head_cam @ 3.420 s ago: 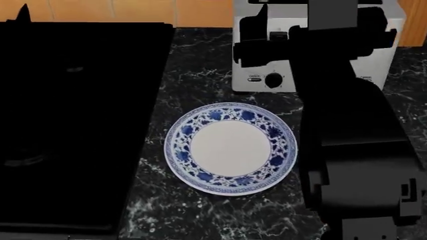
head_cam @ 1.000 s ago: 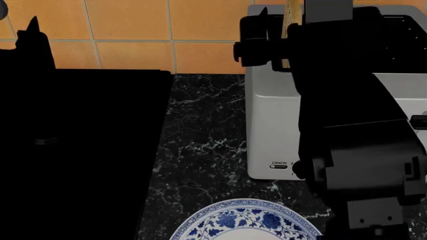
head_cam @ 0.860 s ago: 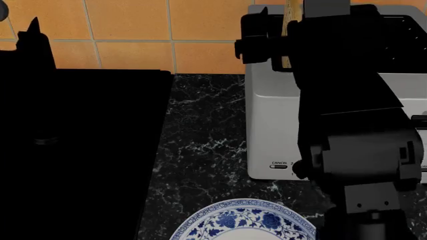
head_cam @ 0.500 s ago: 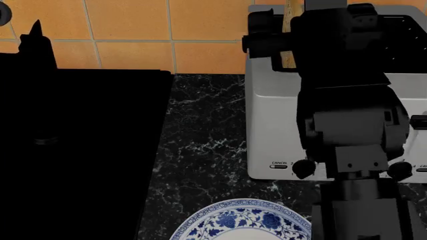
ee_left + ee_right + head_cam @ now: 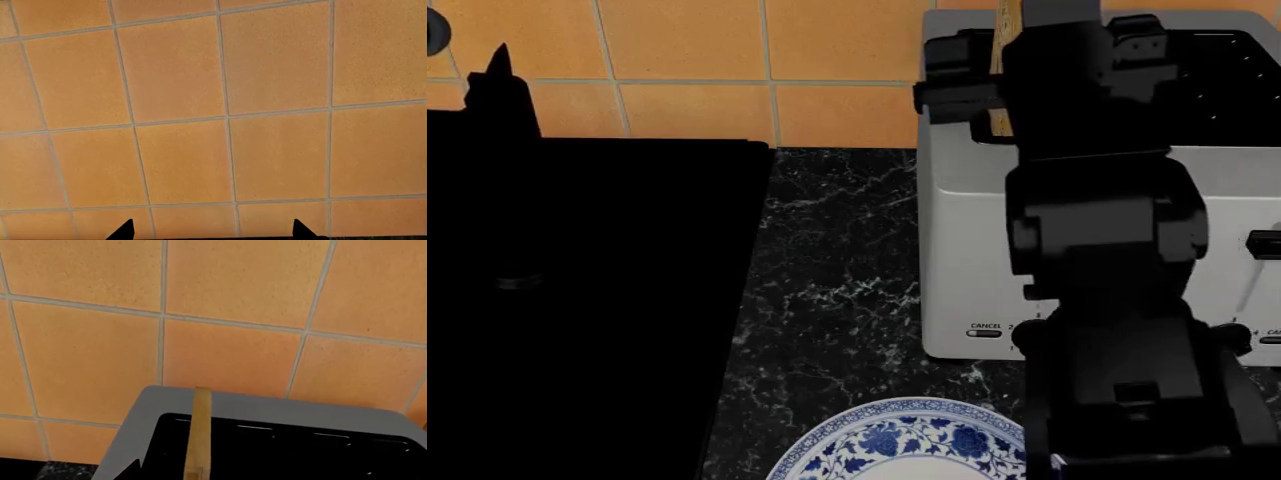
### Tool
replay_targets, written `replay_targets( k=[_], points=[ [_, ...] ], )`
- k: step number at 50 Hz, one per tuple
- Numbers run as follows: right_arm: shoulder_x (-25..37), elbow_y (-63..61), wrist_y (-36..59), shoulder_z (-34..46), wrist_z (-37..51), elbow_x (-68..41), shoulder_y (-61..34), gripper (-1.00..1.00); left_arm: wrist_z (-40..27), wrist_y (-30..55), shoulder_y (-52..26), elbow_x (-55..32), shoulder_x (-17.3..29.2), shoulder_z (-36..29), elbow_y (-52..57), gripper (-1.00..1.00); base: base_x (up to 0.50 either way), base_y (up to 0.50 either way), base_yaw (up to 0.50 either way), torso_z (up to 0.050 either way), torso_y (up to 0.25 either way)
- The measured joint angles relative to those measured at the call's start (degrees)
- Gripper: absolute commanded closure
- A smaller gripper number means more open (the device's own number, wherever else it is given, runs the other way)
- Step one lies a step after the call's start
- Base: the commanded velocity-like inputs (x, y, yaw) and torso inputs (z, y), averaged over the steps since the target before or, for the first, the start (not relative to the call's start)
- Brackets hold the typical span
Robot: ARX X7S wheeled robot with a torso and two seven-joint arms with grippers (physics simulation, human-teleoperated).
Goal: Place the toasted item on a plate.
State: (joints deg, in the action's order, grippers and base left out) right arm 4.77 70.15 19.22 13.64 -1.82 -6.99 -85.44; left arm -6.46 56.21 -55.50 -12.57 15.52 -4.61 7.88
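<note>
Head view: toasted item (image 5: 1005,70) stands on edge, upright, thin tan strip at about 1 o'clock in frame, sticking up above the top of the silver toaster (image 5: 968,260). Right gripper (image 5: 994,85) sits around it, black fingers either side of the slice at its lower half, wide gap, still open, not closed on the toast. Right arm (image 5: 1108,300) fills the 4 to 5 o'clock area, covering most of the toaster front.

Right wrist view: same toasted item (image 5: 198,432) seen edge-on, rising over the toaster's dark slot area (image 5: 280,450), orange tiled wall (image 5: 233,305) behind.

Plate (image 5: 894,445), blue floral rim, at 6 o'clock on the black marbled desk (image 5: 827,270), only its far part in frame, well apart from the toast, near the toaster's front. Dark stovetop (image 5: 587,300) takes the 9 o'clock side.

Left gripper (image 5: 212,231): only two black fingertips show in left wrist view, set wide apart, nothing between, facing the tiled wall.
</note>
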Motion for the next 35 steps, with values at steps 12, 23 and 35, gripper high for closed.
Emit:
replay_targets(
  k=[12, 23, 35],
  points=[
    [-0.81, 2.44, -1.89, -1.28, 0.02, 2.21, -0.65, 1.0, -0.09, -0.43, 0.39, -0.22, 0.11, -0.08, -0.25, -1.0, 0.0, 0.0, 0.0, 0.0, 0.0],
    [-1.13, 3.26, -3.96, -2.16, -1.02, 3.61, -0.41, 1.0, -0.18, -0.78, 0.71, -0.46, 0.31, 0.06, -0.47, -1.0, 0.0, 0.0, 0.0, 0.0, 0.0],
    [-0.41, -2.72, -0.01, -2.56, -1.97, 3.95, 0.71, 1.0, -0.31, -1.0, 0.8, -0.78, 0.43, 0.28, -0.6, -1.0, 0.0, 0.0, 0.0, 0.0, 0.0]
  ],
)
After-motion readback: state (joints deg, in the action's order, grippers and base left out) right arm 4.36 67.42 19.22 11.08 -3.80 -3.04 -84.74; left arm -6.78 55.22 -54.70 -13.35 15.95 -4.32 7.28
